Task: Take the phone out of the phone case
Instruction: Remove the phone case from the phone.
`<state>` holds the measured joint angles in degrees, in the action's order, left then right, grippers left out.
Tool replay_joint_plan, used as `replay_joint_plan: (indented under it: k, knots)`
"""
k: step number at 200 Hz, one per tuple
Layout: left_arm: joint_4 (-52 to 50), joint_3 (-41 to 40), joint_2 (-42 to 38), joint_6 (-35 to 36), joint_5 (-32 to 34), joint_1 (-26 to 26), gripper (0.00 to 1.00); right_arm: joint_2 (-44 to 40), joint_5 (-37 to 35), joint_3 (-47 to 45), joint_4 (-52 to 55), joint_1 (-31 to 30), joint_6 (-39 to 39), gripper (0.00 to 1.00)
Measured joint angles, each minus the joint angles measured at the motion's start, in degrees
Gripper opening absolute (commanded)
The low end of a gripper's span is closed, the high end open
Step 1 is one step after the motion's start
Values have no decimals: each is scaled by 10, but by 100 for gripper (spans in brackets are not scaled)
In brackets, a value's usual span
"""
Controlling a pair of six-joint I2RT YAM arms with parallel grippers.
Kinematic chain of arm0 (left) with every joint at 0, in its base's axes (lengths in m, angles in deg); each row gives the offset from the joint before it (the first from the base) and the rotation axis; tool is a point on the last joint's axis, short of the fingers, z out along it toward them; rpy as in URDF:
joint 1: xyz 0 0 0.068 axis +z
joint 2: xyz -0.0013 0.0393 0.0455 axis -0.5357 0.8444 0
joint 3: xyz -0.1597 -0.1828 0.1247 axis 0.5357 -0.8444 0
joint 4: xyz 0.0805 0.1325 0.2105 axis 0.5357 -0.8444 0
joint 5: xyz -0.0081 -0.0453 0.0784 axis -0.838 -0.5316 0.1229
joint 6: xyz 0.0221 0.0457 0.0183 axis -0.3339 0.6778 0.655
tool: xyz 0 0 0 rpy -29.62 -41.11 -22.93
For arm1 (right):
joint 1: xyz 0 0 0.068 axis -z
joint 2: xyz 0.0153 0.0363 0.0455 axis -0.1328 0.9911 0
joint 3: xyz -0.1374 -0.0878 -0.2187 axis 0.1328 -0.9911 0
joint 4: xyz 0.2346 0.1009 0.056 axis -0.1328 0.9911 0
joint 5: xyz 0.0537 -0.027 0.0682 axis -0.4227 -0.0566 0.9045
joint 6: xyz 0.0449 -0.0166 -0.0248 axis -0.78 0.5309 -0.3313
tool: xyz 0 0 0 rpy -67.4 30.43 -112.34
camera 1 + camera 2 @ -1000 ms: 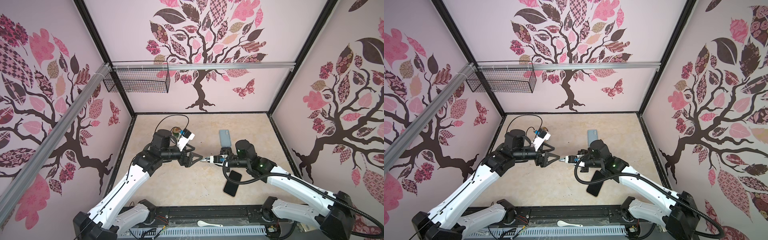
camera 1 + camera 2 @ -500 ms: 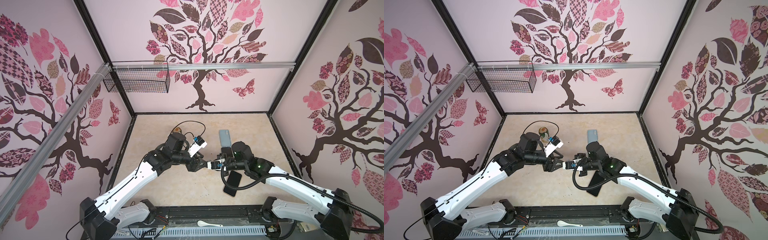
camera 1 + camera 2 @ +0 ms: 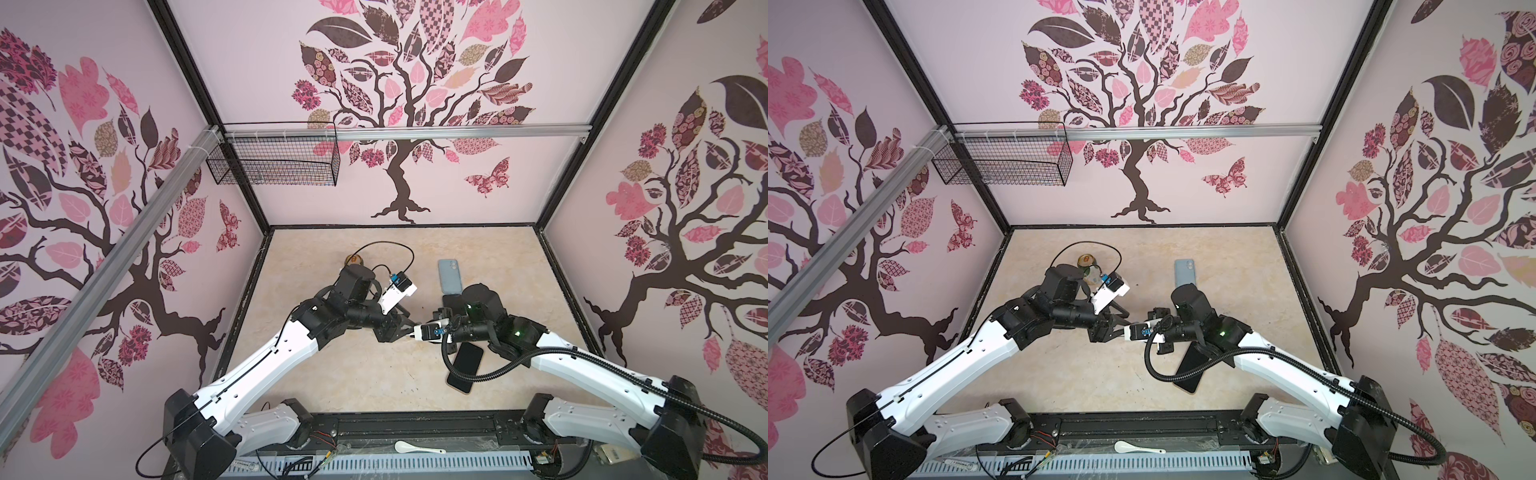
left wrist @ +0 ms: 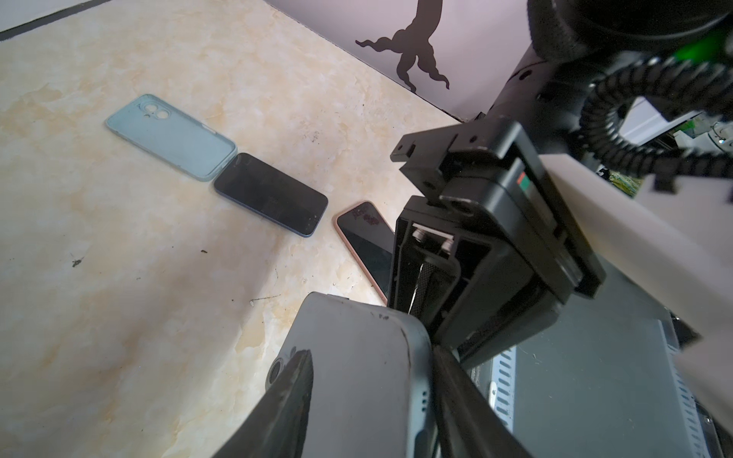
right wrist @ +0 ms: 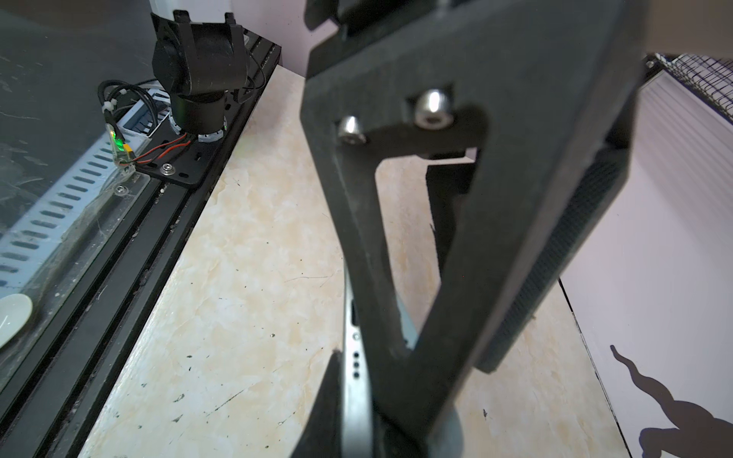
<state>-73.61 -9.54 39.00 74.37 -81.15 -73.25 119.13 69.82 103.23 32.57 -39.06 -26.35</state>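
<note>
Phone [image 5: 354, 357]: sits inside the grey phone case [image 4: 349, 341], lifted clear of the table [image 3: 353, 374] over its middle, between the 2 arms; in both top views the wrist cameras hide it.
Right gripper [image 5: 357, 426]: pinched nearly closed across the thin way of the cased phone at 1 end, with the metal edge and its row of small holes showing between the tips.
Left gripper [image 4: 373, 396]: jaws about half-way, 1 finger in front of the case's flat face and 1 past its edge; contact looks likely, but whether they press firmly I cannot tell.
Weight: judged moderate — a slab of glass and metal, dense for its size, well within a 2-sided hold.
Stiffness: phone rigid; the case looks like soft matte rubber that should flex and peel at its lip, corners first.
Surface: case grippy; the phone's bare glass and metal will likely be slick once exposed, so a slip is the risk as it comes free.
Fragility: the screen is the weak part, and a drop onto the hard table could crack it.
Where to hold: 1 gripper on the case rim or a corner only, the other on the phone itself where the case leaves it bare — a pinch across case and phone together locks them.
Table clutter: an empty pale blue case [image 4: 170, 137], a dark phone [image 4: 271, 194] end to end with it, and a pink-rimmed phone [image 4: 363, 238] lie near the right arm; keep clear of them.
</note>
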Motion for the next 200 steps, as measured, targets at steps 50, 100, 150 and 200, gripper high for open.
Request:
replay_joint_plan:
  k: [50, 100, 150, 200]
  knots:
    - [-4, 3, 3, 16, 1, -4, 38, 0, 1, 0, 2, 0, -9, 0]
    - [-18, 12, 9, 37, -3, -10, 12, 0, -6, -3, -3, 0, -19, 0]
    - [-21, 13, 9, 43, 3, -10, 0, -2, -5, -10, -11, 0, -27, 0]
    - [-9, 12, -6, 10, 17, -9, 0, -5, -5, -10, -28, 0, -29, 0]
